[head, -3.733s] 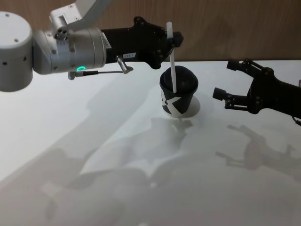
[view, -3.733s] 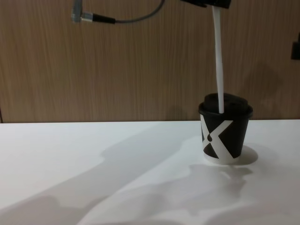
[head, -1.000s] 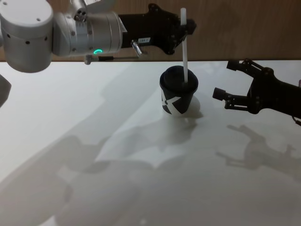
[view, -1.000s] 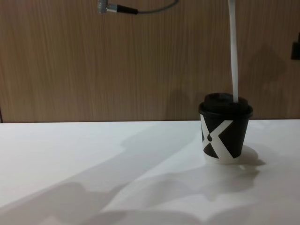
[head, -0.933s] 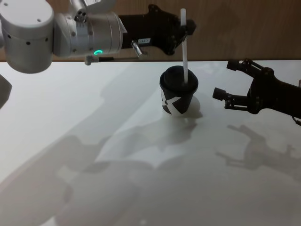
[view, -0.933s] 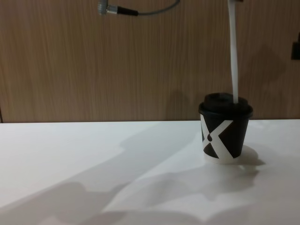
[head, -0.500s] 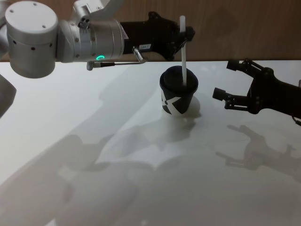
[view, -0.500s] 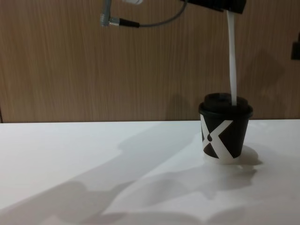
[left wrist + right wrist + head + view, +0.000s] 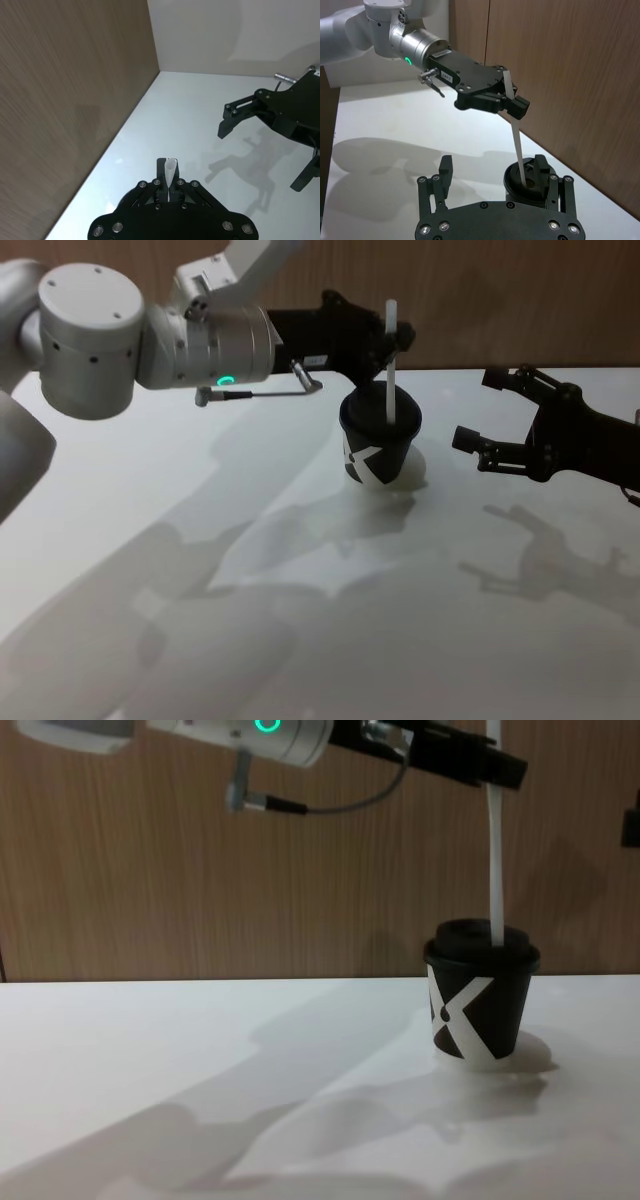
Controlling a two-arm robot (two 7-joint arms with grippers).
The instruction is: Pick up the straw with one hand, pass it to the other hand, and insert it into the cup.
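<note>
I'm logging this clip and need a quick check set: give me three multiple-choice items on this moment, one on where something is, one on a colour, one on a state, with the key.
1. Where is the straw's lower end?
A. flat on the table
B. at the cup's lid
C. in the right gripper

2. What colour is the ring light on the left arm's wrist?
A. red
B. blue
C. green

3. How is the right gripper?
A. open, holding nothing
B. shut on the straw
C. shut on the cup

Key:
1 B: the straw stands nearly upright, its lower end meeting the dark lid of the cup; how far in it goes cannot be told.
2 C: the ring glows green beside the left gripper, which grips the straw near its top.
3 A: the right gripper sits right of the cup, fingers spread, nothing between them.
</note>
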